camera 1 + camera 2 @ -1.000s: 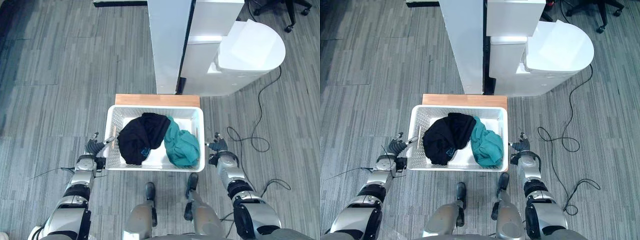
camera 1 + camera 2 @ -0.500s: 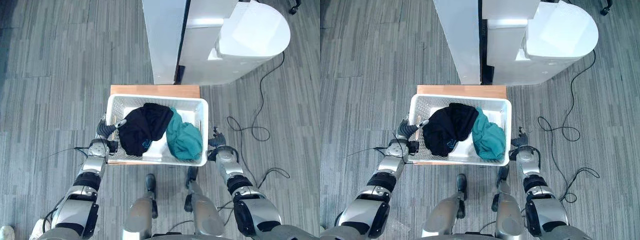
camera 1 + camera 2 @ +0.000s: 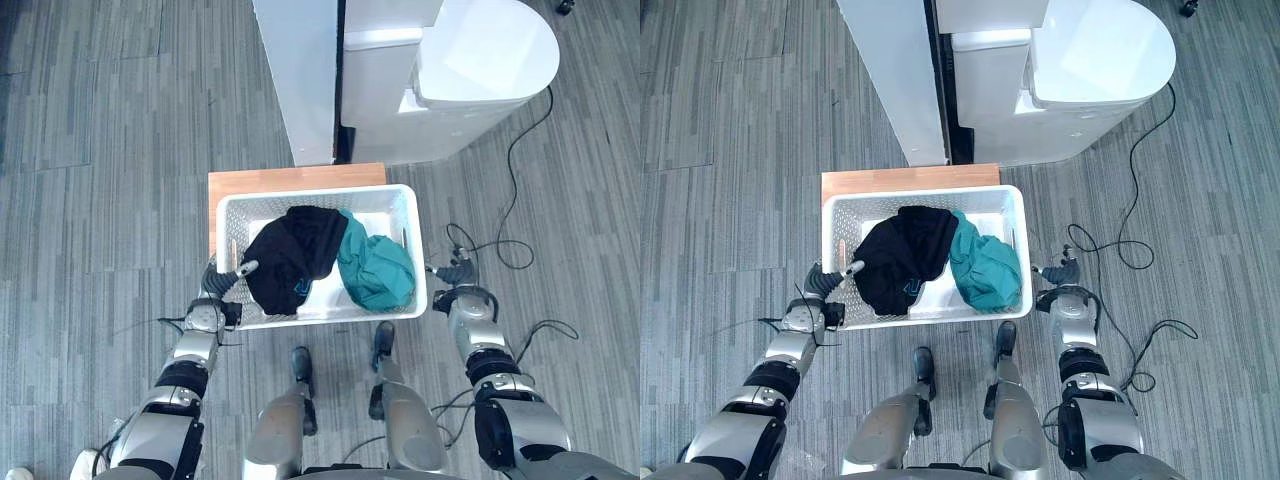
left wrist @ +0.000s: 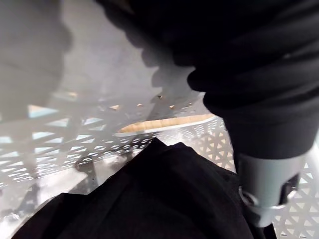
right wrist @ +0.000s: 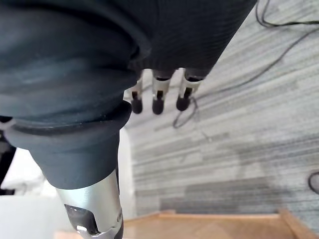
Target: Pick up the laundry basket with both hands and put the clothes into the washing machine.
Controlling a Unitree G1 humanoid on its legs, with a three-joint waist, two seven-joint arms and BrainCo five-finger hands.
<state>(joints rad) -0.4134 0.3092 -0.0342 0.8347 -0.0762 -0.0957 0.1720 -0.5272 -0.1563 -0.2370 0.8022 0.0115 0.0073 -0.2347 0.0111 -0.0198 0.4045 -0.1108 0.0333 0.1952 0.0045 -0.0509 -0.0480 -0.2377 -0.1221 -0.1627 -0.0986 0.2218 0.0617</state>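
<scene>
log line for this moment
phase: grasp basket | left hand: at basket's left rim | right hand: open, clear of right wall | load: black garment, teal garment inside | basket: on wooden platform

Bright, even overhead light; faint, soft shadows.

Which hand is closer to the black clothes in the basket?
Left. The left hand sits at the laundry basket's left rim, beside the black clothes; the right hand is outside the right wall, past the teal clothes.
</scene>
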